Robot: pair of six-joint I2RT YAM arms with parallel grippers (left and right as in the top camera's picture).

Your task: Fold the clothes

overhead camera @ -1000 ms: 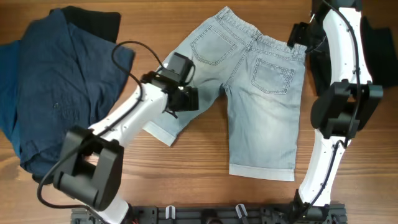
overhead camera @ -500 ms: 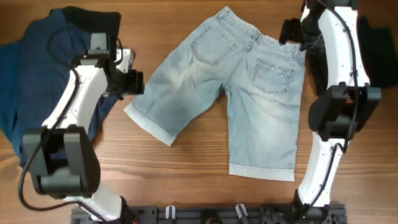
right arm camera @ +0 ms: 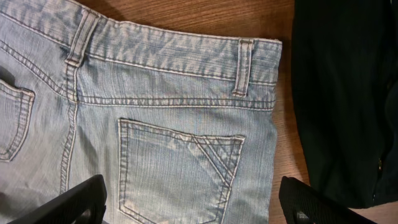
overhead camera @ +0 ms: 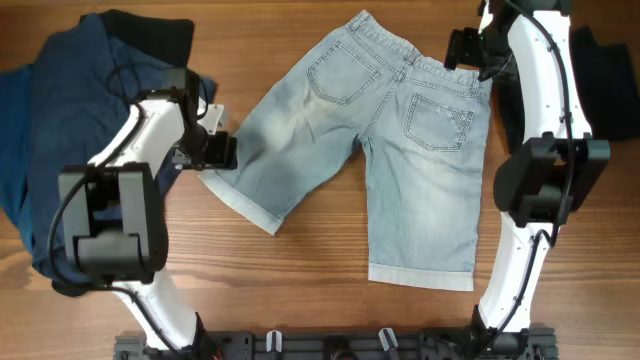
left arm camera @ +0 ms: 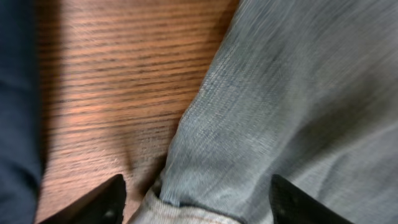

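Wooden table (overhead camera: 300,290), grain running left to right, carries everything.

Dark blue garment (overhead camera: 70,130): largest piece, crumpled in a heap over the table's left end. In the left wrist view its edge shows as a dark strip down the left side.

Denim shorts (overhead camera: 400,150): faded light blue, spread flat at centre, back side up, waistband toward the far edge, legs splayed toward the near edge. The leg on the left arm's side angles out to the left; the other leg runs straight down and reaches nearer to the front edge.

Black garment (overhead camera: 610,90): on the right end, just beside the waistband corner, with a strip of bare wood between them in the right wrist view (right arm camera: 342,93). Second black piece (overhead camera: 155,35): partly under the blue heap, far left.

Left tool (overhead camera: 222,152): over the outer edge of the angled leg, near its hem. Fingers spread wide (left arm camera: 199,205), denim edge and bare wood between them; gripping nothing. Contact with the cloth cannot be told.

Right tool (overhead camera: 462,48): at the waistband's right end. Fingers wide apart (right arm camera: 196,205), empty, above the back pocket (right arm camera: 180,168).

Belt loop (right arm camera: 244,65): upright on the waistband, above that pocket.
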